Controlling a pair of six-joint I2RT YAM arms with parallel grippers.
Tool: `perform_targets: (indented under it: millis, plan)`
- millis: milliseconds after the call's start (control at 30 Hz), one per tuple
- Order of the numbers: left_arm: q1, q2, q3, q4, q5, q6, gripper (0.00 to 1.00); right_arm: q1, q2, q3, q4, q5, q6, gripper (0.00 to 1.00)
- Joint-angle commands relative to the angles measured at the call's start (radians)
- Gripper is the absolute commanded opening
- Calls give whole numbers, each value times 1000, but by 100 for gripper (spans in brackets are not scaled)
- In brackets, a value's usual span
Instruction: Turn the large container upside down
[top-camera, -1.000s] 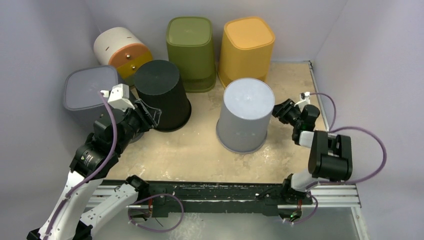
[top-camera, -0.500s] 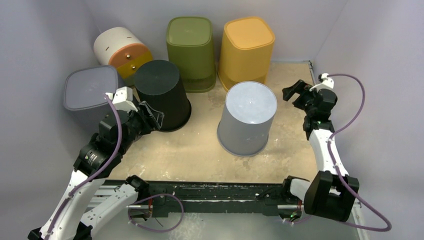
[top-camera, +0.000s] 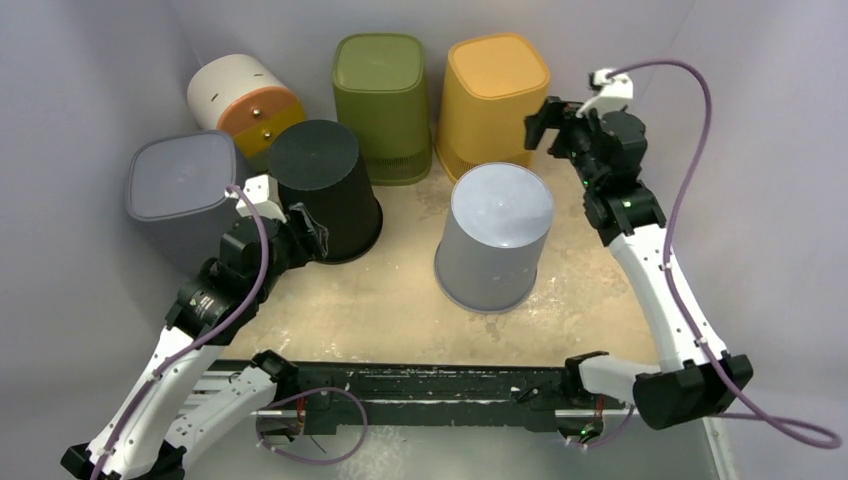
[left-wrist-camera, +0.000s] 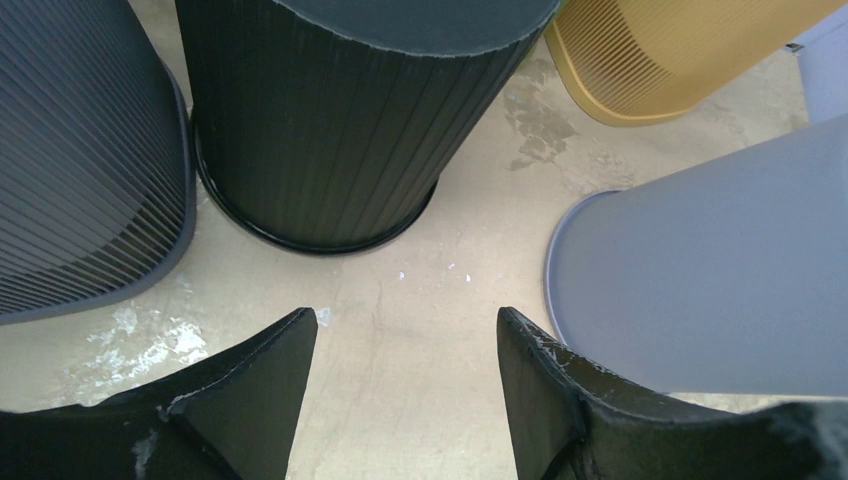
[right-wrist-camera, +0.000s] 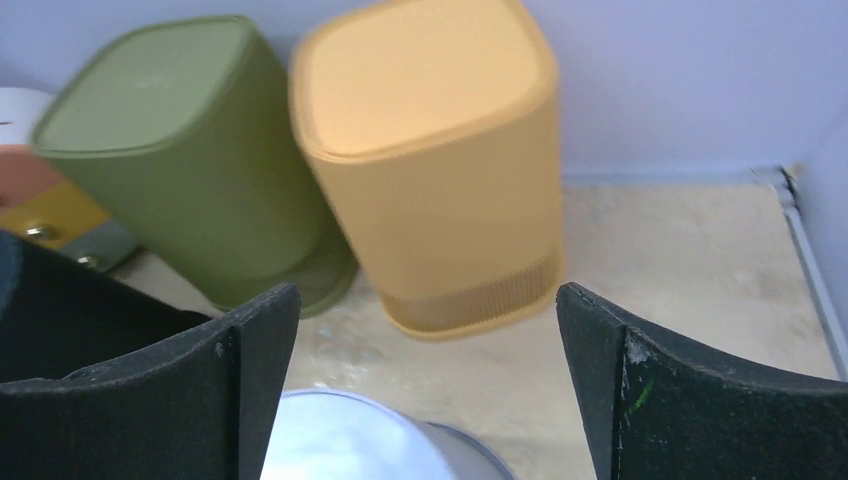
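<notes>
Looking down from above, the pale grey round plastic container (top-camera: 495, 235) stands mouth-down in the middle of the bench (top-camera: 400, 300), so the flip looks done to me; that is likely why my right pincer (top-camera: 545, 118) hangs high, clear of it. At my left wrist, my left pincer (left-wrist-camera: 405, 320) gapes partway, empty, facing the black ribbed bin (left-wrist-camera: 330, 120). At my right wrist, the jaws stand wide apart, holding nothing, before the yellow ribbed bin (right-wrist-camera: 430, 150).

Wide-spread claw (right-wrist-camera: 427, 300), yellow bin (right-wrist-camera: 430, 150), green bin (right-wrist-camera: 180, 150)
</notes>
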Motion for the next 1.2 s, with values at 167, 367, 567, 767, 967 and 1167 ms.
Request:
perform_targets:
  millis: [167,367,567,767,967,1167]
  plan:
    - [4,-19,-69,81,-88,48,66,386,87,97,-24,158,-118,100]
    - [4,-63,-128,114,-55,40,68,568,137,56,-39,252,-107,100]
    - [4,-96,-132,136,-25,13,68,609,32,-46,6,245,-81,100]
    - [4,-79,-106,135,-20,-5,68,609,-116,-152,34,270,-85,100]
    - [4,-49,-88,149,-30,6,68,609,-158,-174,-28,332,-99,100]
    - [4,-29,-71,153,-20,21,68,609,-172,-195,-41,352,-91,100]
